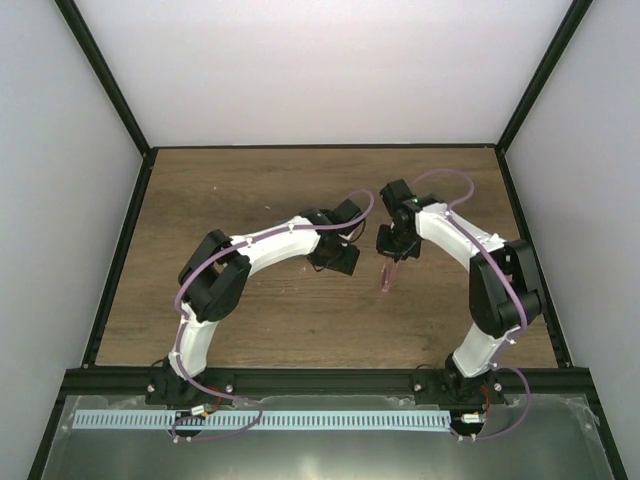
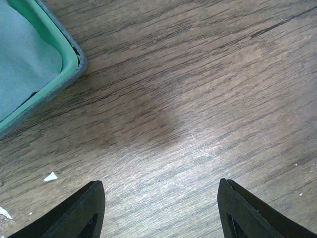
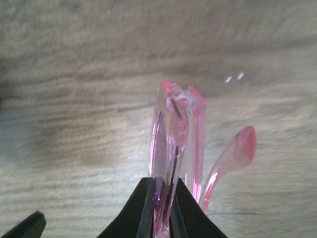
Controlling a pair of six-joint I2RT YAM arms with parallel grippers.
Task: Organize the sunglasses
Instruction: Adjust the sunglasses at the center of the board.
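Observation:
The sunglasses (image 3: 174,126) are translucent pink, with thin folded arms, one arm tip sticking out to the right. My right gripper (image 3: 162,187) is shut on their frame, which stands edge-on between the fingers above the wooden table. From above, the sunglasses (image 1: 386,276) hang below the right gripper (image 1: 393,252) near the table's middle. My left gripper (image 2: 159,192) is open over bare wood with nothing between its fingers. It sits just left of the right gripper in the top view (image 1: 340,256).
A corner of an open case (image 2: 68,53), green inside with a grey outer edge, shows at the upper left of the left wrist view, with a light-blue cloth (image 2: 25,64) inside. Small white specks (image 2: 50,176) lie on the wood. Black frame rails (image 1: 118,250) border the table.

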